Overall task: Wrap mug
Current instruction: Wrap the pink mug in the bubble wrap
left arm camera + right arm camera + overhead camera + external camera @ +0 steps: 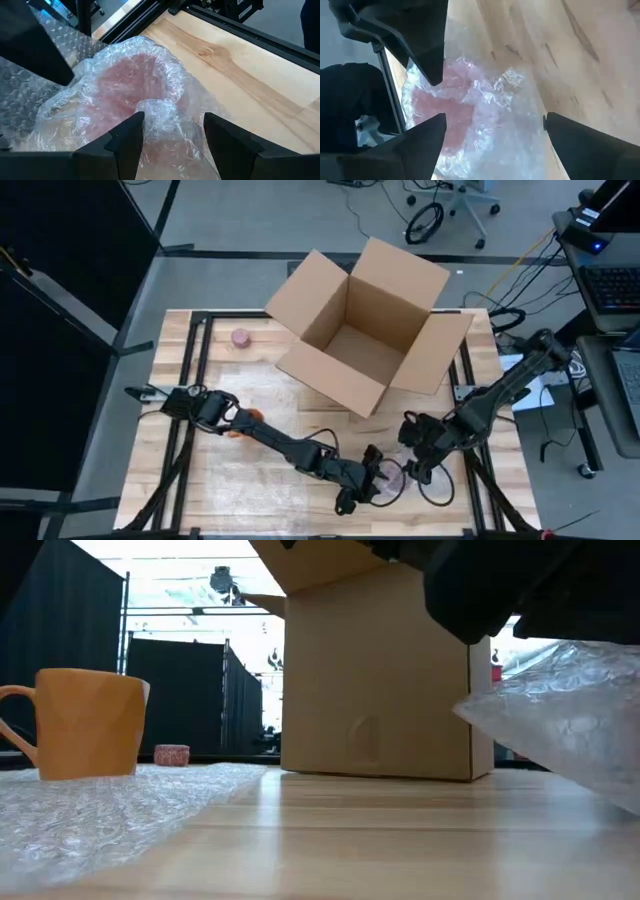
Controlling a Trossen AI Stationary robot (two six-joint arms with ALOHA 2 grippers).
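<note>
table (240,470): light wooden top is carrying everything, with black rails running around its edges.
cardboard box (365,325): is sitting open at the far middle of the table, flaps spread out.
bubble wrap (125,95): is lying crumpled at the near edge, between the two grippers, bundled around a pinkish mug-shaped thing; a second sheet (110,805) is lying flat in the low view.
left gripper (362,485): is reaching low over the bundle, fingers spread apart on either side of a fold, gripping nothing.
right gripper (412,455): is hovering just beside the bundle, fingers wide apart and empty.
orange mug (85,722): is standing upright on the flat sheet, unwrapped.
small pink object (241,337): is resting left of the box.
</note>
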